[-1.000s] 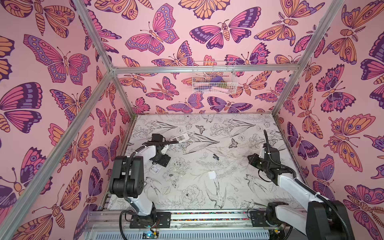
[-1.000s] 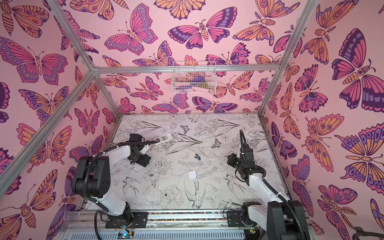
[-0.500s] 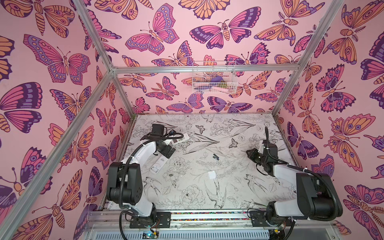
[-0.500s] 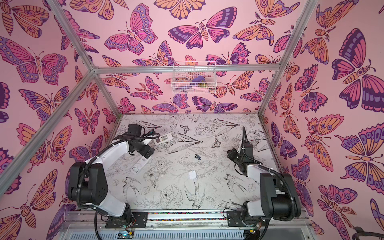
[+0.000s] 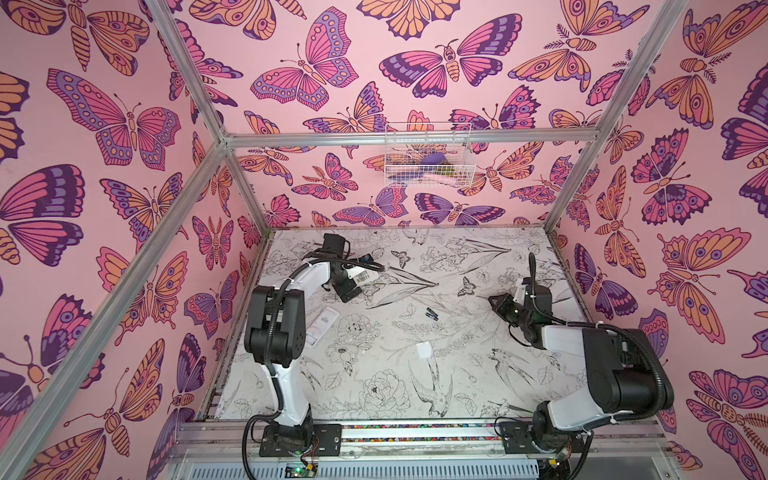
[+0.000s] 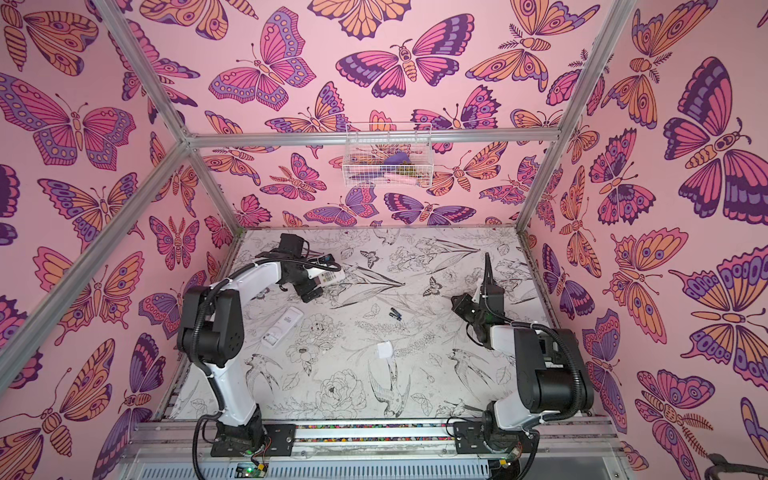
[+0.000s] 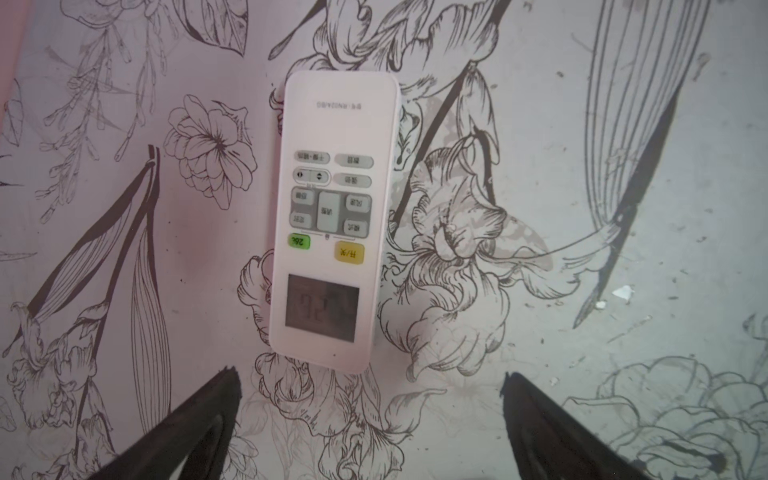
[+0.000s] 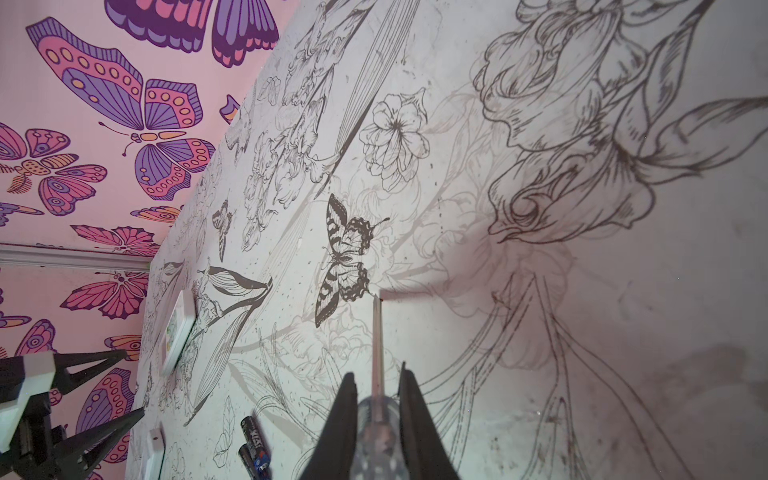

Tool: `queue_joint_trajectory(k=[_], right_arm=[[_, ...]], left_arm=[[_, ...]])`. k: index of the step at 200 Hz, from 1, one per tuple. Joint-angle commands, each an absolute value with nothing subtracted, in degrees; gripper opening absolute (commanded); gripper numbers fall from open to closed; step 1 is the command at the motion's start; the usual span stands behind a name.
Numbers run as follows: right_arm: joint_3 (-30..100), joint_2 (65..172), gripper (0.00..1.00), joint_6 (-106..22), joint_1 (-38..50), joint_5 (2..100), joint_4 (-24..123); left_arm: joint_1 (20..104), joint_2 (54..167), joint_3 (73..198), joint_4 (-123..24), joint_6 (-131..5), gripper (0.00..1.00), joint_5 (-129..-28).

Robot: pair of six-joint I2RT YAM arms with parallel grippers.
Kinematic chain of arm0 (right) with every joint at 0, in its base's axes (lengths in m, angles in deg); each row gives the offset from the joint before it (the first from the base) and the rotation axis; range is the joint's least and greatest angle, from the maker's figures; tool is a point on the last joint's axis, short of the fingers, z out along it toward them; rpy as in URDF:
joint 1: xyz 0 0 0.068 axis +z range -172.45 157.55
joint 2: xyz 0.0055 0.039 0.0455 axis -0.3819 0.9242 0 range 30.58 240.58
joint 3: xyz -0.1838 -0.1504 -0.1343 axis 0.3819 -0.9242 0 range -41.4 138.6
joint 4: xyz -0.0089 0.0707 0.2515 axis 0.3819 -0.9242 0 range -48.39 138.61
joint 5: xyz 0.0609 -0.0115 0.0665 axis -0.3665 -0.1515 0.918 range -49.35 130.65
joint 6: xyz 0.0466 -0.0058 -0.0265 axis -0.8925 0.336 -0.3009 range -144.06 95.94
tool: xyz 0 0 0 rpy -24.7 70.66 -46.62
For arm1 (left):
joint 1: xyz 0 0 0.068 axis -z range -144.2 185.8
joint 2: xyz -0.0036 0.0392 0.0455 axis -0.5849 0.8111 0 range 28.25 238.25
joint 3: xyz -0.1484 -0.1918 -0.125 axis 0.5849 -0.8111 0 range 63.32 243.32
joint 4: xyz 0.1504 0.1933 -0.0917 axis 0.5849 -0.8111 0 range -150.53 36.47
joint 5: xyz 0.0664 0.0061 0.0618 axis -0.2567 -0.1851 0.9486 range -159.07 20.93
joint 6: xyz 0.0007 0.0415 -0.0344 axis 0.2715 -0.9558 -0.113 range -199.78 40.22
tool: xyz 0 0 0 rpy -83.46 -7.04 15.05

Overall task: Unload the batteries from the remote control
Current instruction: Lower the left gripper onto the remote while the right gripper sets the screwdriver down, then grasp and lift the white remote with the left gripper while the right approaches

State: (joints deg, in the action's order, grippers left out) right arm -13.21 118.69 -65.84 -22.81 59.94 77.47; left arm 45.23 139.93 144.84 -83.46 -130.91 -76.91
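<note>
- Batteries (image 5: 431, 312): two black ones lie side by side, loose, near the middle of the tabletop (image 5: 469, 386), well apart from both hands. No yellow ones show anywhere.
- Left hand (image 7: 370, 376) hovers with its fingers wide apart just past the display end of a remote (image 7: 332, 216) at the back left. It grips nothing.
- That remote lies face up, its buttons visible and digits on its display. Its cells are probably inside, and the battery door faces the tabletop, hidden.
- Right hand (image 8: 376, 374) is clamped on a screwdriver (image 8: 377, 328), whose tip points out over bare tabletop, away from both remotes.
- Second remote (image 5: 322, 326) lies in front of the first, and a small white cover (image 5: 424, 350) lies alone toward the front. This remote looks emptied, though I cannot tell whether its bay is open.
- Step in hand, as I judge it: starting on the face-up remote. It needs gripping by its long edges and turning over, so the screwdriver can pry the door.
- Basket (image 5: 428, 156) on the back wall holds a purple thing and a few pale items. No batteries are visible in it.
</note>
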Motion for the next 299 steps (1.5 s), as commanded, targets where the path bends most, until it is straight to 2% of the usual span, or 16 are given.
queue_joint_trajectory(k=[1,42,97,150,189,211,231,253,286,299], right_arm=[[-14.06,118.78,0.19,-65.31,-23.07,57.90,69.44],[-14.94,116.37,0.25,-64.35,-23.05,56.58,65.84],[-14.35,116.18,0.27,-63.55,-23.07,56.69,63.53],[-13.63,114.42,0.28,-62.07,-23.03,56.13,59.98],[-12.48,106.95,0.34,-58.46,-23.04,55.67,51.84],[-11.86,101.31,0.42,-56.21,-23.05,56.08,46.16],[-11.78,96.48,0.53,-55.22,-22.98,57.86,42.66],[-11.82,90.82,0.64,-55.21,-22.66,59.98,40.26],[-11.31,82.38,0.64,-53.75,-20.71,59.80,38.12],[-10.24,79.97,0.62,-51.70,-19.52,59.64,36.85]], left_arm=[[44.86,141.73,147.07,-84.20,-135.68,1.00,-79.18],[42.98,144.78,150.85,-86.86,-136.91,1.00,-82.43],[42.46,147.83,152.06,-89.49,-142.97,1.00,-80.77],[41.33,152.77,160.21,-97.31,-143.18,1.00,-83.57],[41.29,157.35,166.28,-101.65,-143.56,1.00,-86.10],[41.25,159.55,168.66,-102.65,-144.93,0.98,-87.66],[41.42,162.18,172.08,-104.26,-143.87,0.94,-87.29],[41.35,164.87,176.07,-107.70,-143.35,0.85,-87.39],[41.65,165.44,176.18,-109.15,-143.01,0.69,-89.02],[41.68,165.21,175.41,-109.21,-142.86,0.57,-89.84]])
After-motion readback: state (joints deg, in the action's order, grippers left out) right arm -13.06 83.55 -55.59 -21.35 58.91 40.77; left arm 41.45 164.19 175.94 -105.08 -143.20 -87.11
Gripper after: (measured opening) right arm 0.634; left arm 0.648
